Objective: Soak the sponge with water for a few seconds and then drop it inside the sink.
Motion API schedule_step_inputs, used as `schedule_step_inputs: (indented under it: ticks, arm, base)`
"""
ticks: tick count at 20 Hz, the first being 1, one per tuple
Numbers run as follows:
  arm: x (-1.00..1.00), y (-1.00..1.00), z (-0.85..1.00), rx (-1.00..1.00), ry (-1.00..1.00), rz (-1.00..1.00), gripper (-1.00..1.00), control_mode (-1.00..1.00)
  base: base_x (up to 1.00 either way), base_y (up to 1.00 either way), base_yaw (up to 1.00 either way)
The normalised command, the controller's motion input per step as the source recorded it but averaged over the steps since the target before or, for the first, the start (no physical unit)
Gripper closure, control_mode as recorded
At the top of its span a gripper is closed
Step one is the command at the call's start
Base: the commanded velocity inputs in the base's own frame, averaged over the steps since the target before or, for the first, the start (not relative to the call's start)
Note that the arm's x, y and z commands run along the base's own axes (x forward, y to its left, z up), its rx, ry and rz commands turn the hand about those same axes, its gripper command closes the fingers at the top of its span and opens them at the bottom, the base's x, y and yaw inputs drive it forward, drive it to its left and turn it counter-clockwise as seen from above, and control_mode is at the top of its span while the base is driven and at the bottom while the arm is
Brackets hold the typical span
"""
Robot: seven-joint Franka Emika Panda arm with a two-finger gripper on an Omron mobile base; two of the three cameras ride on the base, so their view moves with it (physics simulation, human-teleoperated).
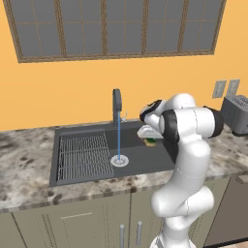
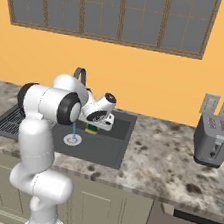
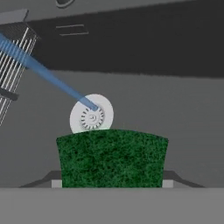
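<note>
Running from left to right below an orange wall, the speckled brown-and-grey stone counter carries the large dark grey rectangular sink, with pale green cabinet doors beneath its near edge. A wide window with a brown wooden frame and grey panes fills the upper wall. A grey two-slot toaster stands on the counter well to the right of the basin, below two grey wall outlets.

Inside the sink, a wire grid rack covers the left part, and the dark upright faucet rises at the far rim. The thin blue stream of water falls straight from it onto the round silver drain.

The white arm's two-finger gripper hangs over the right part of the basin, its fingers closed against both ends of the small green-faced sponge with a yellow layer. In the hand view, the sponge sits just beside the drain, apart from the stream.
</note>
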Motion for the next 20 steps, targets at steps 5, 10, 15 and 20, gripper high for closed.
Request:
schedule_step_inputs:
  ticks: [5,10,15,20]
  arm:
    - [0.00,-0.34,-0.36,-0.08,0.19,-0.18,1.00,-1.00]
    - [0.05,-0.08,-0.45,-0.07,0.13,-0.11,1.00,-1.00]
    - [0.29,0.00,-0.14,-0.10,0.03,-0.07,1.00,-1.00]
    - [0.27,0.00,-0.20,-0.04,0.00,-0.06,1.00,-1.00]
  base:
    - [0.00,0.00,0.00]
    - [0.00,0.00,0.00]
    - [0.00,0.00,0.00]
    - [0.00,0.00,0.00]
